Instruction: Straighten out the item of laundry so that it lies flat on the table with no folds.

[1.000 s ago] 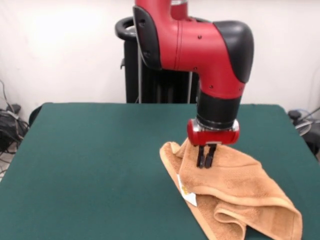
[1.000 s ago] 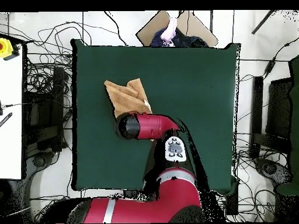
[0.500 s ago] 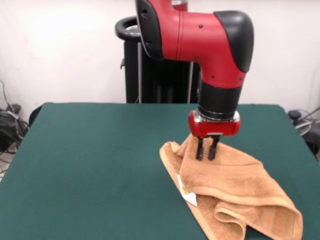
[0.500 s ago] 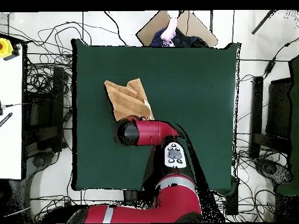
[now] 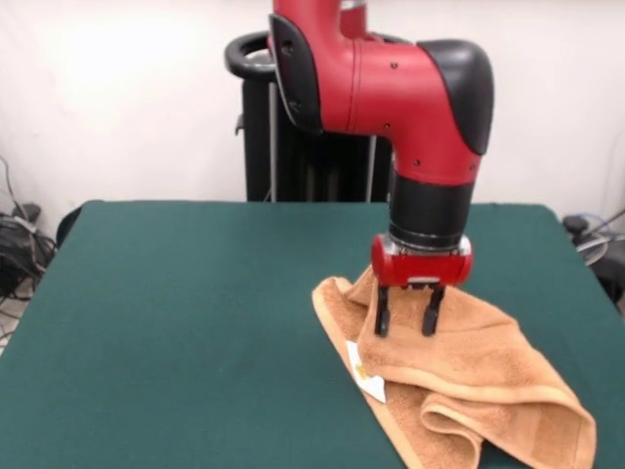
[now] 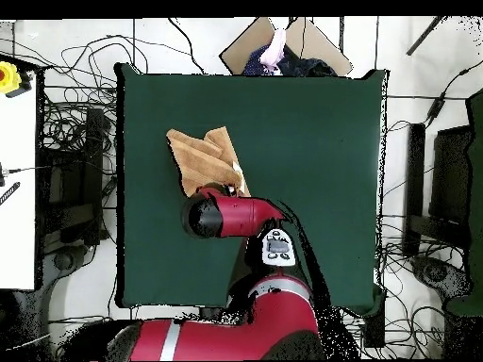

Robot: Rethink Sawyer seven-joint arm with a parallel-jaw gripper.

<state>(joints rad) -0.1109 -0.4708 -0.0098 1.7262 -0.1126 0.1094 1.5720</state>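
The orange-tan towel [image 5: 459, 381] lies crumpled and folded over itself on the dark green table [image 5: 176, 322], right of centre and running down to the front edge in the front view. Its white label [image 5: 368, 383] shows at the left edge. In the overhead view the towel [image 6: 200, 158] lies in the upper left part of the table [image 6: 302, 179]. My gripper [image 5: 403, 319] is open, its two black fingers spread just above the towel's upper fold, holding nothing. In the overhead view the arm's wrist hides the gripper.
The robot's black pedestal [image 5: 293, 156] stands behind the table's far edge. Cables and equipment lie on the floor at the left [image 5: 20, 244] and right [image 5: 596, 239]. A white side table [image 6: 19, 179] stands beside the table in the overhead view.
The gripper's fingers have spread from nearly closed to open. The wrist rose slightly half a second ago and has come back down over the towel, which has barely shifted.
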